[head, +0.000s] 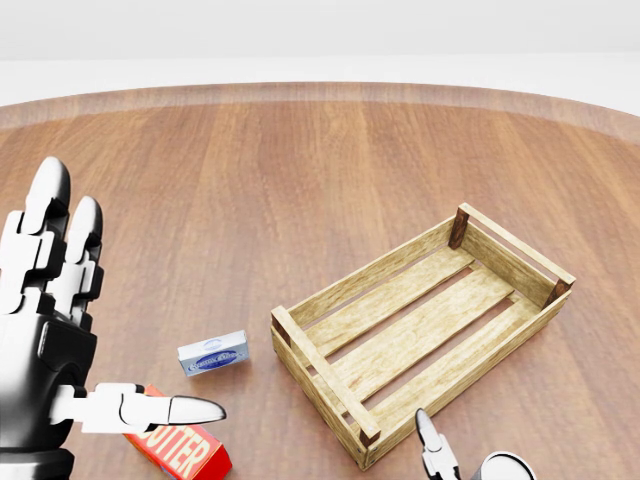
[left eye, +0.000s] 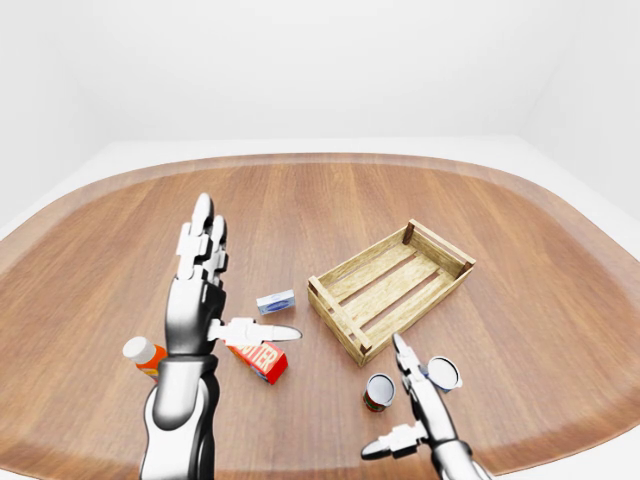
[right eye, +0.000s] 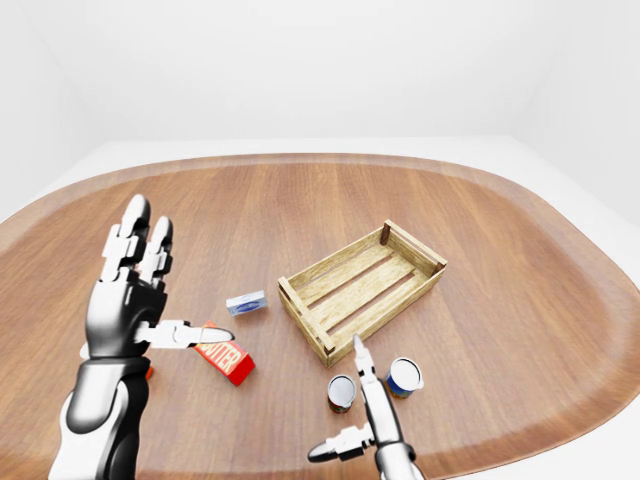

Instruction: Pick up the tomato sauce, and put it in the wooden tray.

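The tomato sauce (right eye: 342,393) stands on the worktop (right eye: 500,260) just below the wooden tray (right eye: 362,284), beside another can (right eye: 403,377). The right hand (right eye: 372,420) hovers between the two cans, fingers spread. The left hand (left eye: 205,295) is raised, fingers open, above the butter box (left eye: 262,359).

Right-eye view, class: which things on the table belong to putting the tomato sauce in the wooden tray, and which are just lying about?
Belongs to the job: red-labelled can, probably the tomato sauce; wooden tray; right hand, fingers open.

Lying about: blue-labelled can; red butter box; small blue box; orange bottle, partly hidden.
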Available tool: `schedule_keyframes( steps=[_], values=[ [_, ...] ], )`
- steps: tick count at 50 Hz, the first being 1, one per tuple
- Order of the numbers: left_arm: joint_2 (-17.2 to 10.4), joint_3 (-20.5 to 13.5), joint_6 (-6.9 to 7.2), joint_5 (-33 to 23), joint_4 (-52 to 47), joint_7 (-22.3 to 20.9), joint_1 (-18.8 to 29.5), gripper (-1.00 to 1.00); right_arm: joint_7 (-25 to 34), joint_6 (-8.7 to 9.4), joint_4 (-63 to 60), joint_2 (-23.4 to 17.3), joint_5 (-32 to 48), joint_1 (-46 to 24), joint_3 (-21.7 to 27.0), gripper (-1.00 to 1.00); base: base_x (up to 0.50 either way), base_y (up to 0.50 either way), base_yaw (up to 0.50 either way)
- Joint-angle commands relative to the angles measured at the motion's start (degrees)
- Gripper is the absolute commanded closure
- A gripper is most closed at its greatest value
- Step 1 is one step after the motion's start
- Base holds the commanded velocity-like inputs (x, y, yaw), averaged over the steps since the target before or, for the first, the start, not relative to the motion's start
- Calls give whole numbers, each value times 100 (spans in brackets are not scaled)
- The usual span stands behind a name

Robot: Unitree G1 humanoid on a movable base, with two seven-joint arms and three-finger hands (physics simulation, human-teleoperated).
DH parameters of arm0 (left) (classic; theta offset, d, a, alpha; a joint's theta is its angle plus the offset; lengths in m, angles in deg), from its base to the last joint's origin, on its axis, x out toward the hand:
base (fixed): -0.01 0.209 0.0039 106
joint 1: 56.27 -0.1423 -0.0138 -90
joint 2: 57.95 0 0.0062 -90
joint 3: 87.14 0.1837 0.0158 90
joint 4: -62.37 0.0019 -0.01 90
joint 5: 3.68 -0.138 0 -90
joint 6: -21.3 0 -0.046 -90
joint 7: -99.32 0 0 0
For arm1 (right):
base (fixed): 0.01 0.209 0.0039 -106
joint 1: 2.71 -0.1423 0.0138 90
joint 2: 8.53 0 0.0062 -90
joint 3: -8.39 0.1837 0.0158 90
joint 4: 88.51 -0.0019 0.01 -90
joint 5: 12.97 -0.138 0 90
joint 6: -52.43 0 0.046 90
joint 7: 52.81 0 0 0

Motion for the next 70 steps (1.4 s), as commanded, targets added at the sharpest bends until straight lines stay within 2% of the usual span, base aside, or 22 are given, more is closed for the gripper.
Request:
schedule_keyframes(
  steps=[1,51,70],
  values=[
    [2,-7,0,7,-50,-3,-10,-100,4,-99,253,64,104,-95,40,-100,0,0,0],
    [2,-6,0,27,-70,-10,-11,-100,40,-138,873,241,282,-452,311,-100,0,0,0],
    [-4,-23,0,34,-28,-11,8,-100,32,-138,1420,329,330,-863,506,-100,0,0,0]
  ],
)
